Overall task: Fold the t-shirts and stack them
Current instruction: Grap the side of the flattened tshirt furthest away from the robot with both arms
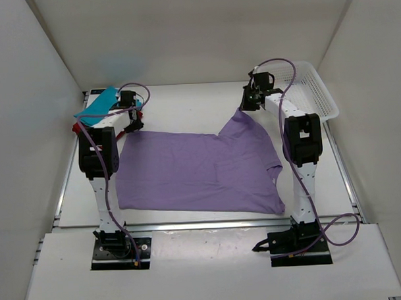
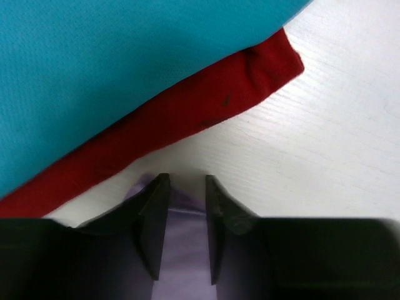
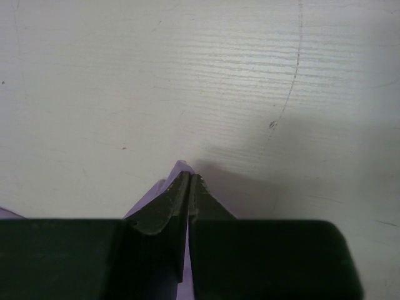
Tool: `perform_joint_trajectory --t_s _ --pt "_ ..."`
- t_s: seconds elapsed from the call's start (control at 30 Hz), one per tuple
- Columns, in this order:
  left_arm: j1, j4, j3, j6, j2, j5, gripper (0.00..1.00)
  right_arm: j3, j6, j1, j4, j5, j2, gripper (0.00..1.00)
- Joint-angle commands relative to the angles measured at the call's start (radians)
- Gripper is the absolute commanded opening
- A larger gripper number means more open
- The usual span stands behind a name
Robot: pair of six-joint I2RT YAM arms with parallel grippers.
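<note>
The lavender t-shirt [image 1: 201, 170] lies spread flat across the middle of the table. My right gripper [image 1: 245, 107] [image 3: 189, 178] is shut on its far right corner, and a tip of the lavender cloth [image 3: 181, 165] pokes out past the fingertips. My left gripper [image 1: 134, 124] [image 2: 187, 184] is at the shirt's far left corner, jaws a narrow gap apart, with lavender cloth [image 2: 184, 250] lying between and under them. Just beyond it lie the teal-blue t-shirt [image 1: 97, 107] [image 2: 125, 62] on top of the dark red t-shirt [image 1: 75, 127] [image 2: 206, 106].
A white mesh basket [image 1: 313, 87] stands at the far right corner. White walls close in the table on the left, back and right. The teal and red pile sits at the far left corner, close to my left arm.
</note>
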Motion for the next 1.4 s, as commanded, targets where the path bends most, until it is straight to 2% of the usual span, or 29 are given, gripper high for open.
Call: perform_joint_trajectory --t_s 0.0,0.03,0.07,0.1,0.13,0.2,0.23,0.3,0.47,0.7,0.87,1.23,1.37 --pt "0.006 0.008 -0.001 -0.021 -0.075 0.002 0.45 0.001 0.01 -0.003 0.038 -0.024 -0.052 0.01" --pt "0.015 0.008 -0.001 -0.035 -0.08 0.017 0.65 -0.001 0.005 -0.001 0.036 -0.022 -0.051 0.0" --pt "0.017 0.01 -0.006 -0.037 -0.078 0.022 0.72 -0.002 0.003 0.005 0.03 -0.019 -0.054 0.0" --pt "0.021 0.01 -0.009 -0.049 -0.078 0.029 0.73 0.004 -0.001 0.008 0.032 -0.016 -0.054 0.0" --pt "0.026 0.013 -0.014 -0.054 -0.083 0.035 0.72 0.011 -0.001 0.011 0.027 -0.004 -0.049 0.0" --pt "0.031 0.017 -0.027 -0.06 -0.082 0.038 0.64 0.014 -0.007 0.013 0.029 -0.011 -0.047 0.0" --pt "0.037 0.022 -0.035 -0.067 -0.082 0.035 0.57 0.014 -0.006 0.008 0.024 -0.017 -0.044 0.0" --pt "0.05 0.04 -0.053 -0.083 -0.098 0.054 0.54 0.011 -0.003 0.016 0.029 -0.017 -0.041 0.0" --pt "0.093 0.088 -0.103 -0.124 -0.131 0.106 0.56 0.016 -0.013 0.025 0.025 -0.022 -0.032 0.0" --pt "0.123 0.117 -0.147 -0.16 -0.128 0.166 0.64 0.025 -0.009 0.022 0.013 -0.027 -0.023 0.0" --pt "0.106 0.12 -0.138 -0.158 -0.114 0.158 0.61 0.027 -0.006 0.02 0.025 -0.025 -0.021 0.0" --pt "0.089 0.123 -0.107 -0.146 -0.089 0.134 0.29 0.014 -0.009 0.008 0.032 -0.024 -0.034 0.0" --pt "0.084 0.134 -0.126 -0.144 -0.101 0.129 0.14 0.007 -0.006 0.01 0.035 -0.028 -0.041 0.0"
